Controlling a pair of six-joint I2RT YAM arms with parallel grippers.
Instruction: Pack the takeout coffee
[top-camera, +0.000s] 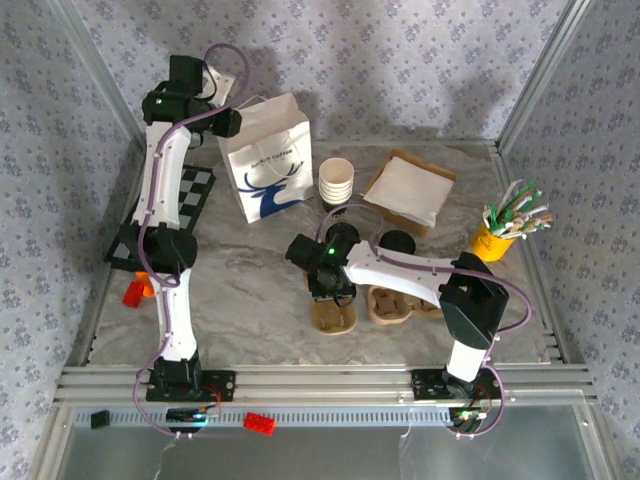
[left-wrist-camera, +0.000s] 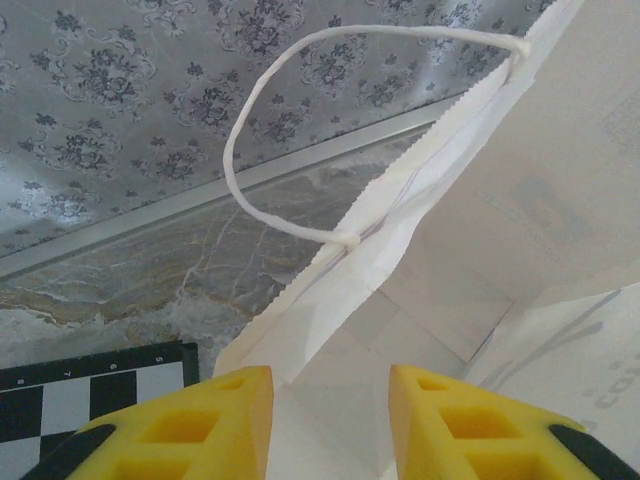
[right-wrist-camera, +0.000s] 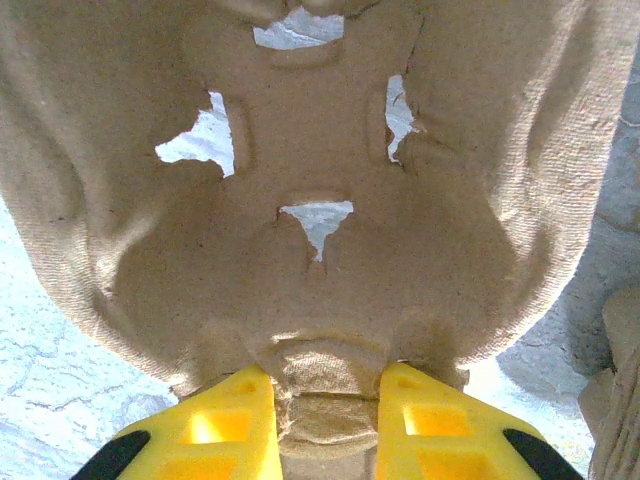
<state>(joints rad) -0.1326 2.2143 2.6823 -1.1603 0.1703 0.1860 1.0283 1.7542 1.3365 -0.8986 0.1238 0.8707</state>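
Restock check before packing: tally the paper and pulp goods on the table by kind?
Pulp cup carriers: 2
Standing white paper bag: 1
Paper cup stack: 1
Flat brown-and-white paper pile: 1
Total: 5

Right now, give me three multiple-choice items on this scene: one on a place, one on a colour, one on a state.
1. The paper cups stand: A inside the paper bag; B just right of it; C at the near edge.
2. The bag's deer print is: A blue; B red; C green.
3. The right gripper is: A open; B holding a cup; C shut on the cup carrier.
B, the stack stands beside the bag; A, the deer is blue; C, it pinches the carrier's tab.
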